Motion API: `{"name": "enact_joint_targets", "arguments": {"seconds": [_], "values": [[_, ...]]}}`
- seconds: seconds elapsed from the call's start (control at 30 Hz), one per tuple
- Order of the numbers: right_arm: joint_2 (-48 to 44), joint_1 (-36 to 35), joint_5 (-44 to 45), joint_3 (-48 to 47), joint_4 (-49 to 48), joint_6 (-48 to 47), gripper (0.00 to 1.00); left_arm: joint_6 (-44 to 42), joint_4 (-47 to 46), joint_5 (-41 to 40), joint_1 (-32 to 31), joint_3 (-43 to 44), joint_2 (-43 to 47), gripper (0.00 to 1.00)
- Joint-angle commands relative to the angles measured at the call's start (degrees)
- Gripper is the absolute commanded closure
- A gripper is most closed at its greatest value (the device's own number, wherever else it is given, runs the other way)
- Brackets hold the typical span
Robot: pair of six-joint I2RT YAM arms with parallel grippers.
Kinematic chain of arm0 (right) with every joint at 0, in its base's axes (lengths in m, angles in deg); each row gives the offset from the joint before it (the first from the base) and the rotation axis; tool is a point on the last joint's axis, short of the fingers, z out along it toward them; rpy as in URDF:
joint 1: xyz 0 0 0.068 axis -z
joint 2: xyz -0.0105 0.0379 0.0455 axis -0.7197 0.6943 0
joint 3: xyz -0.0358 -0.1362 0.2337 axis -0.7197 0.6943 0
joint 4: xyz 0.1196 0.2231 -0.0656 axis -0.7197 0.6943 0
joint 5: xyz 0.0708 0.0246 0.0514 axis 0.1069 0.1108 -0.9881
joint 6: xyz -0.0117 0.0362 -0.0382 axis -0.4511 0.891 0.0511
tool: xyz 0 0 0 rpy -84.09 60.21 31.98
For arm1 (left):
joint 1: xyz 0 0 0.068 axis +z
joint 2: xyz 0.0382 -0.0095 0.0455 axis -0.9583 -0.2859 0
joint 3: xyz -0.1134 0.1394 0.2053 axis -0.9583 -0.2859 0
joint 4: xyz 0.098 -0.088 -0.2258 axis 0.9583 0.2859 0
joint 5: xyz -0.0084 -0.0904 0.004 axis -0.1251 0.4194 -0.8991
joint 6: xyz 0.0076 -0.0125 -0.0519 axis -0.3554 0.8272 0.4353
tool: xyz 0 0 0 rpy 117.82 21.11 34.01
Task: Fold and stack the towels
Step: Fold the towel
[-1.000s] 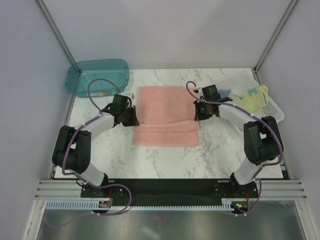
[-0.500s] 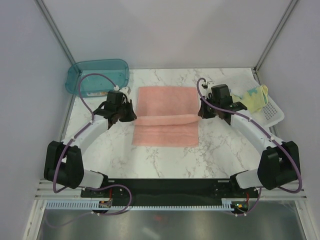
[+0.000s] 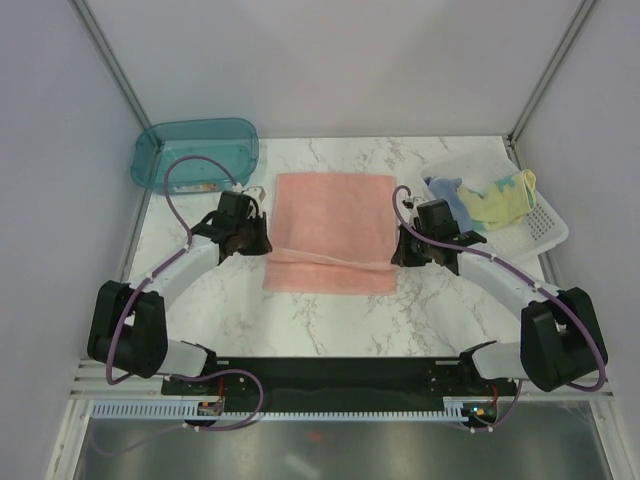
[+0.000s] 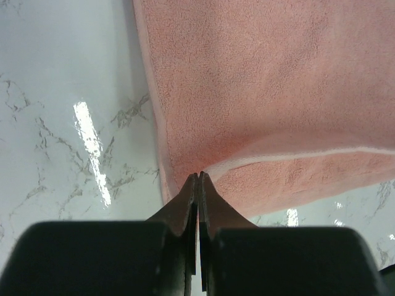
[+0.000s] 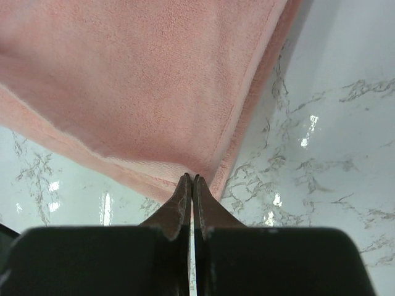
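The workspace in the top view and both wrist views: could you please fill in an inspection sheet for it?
Surface: marble table, glossy, with lamp glare in the wrist views.
Job's things: salmon-pink towel lies mid-table, one layer lapped over another; yellow towel and light blue towel lie crumpled in the white basket, unfolded.
Clutter: teal bin at the far left corner.
Grippers: left gripper and right gripper are each shut on a side edge of the salmon-pink towel.
Cables: purple cables loop along both arms.
Surroundings: pale walls, metal frame posts.
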State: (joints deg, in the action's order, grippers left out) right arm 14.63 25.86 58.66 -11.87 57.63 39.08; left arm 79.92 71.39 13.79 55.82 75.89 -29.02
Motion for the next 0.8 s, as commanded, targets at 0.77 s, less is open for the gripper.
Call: {"name": "enact_joint_targets", "arguments": {"seconds": [0.77], "values": [[-11.7, -0.7, 0.2, 5.8, -0.4, 6.0, 1.00, 1.2, 3.7, -0.3, -2.6, -5.6, 7.3, 0.98]]}}
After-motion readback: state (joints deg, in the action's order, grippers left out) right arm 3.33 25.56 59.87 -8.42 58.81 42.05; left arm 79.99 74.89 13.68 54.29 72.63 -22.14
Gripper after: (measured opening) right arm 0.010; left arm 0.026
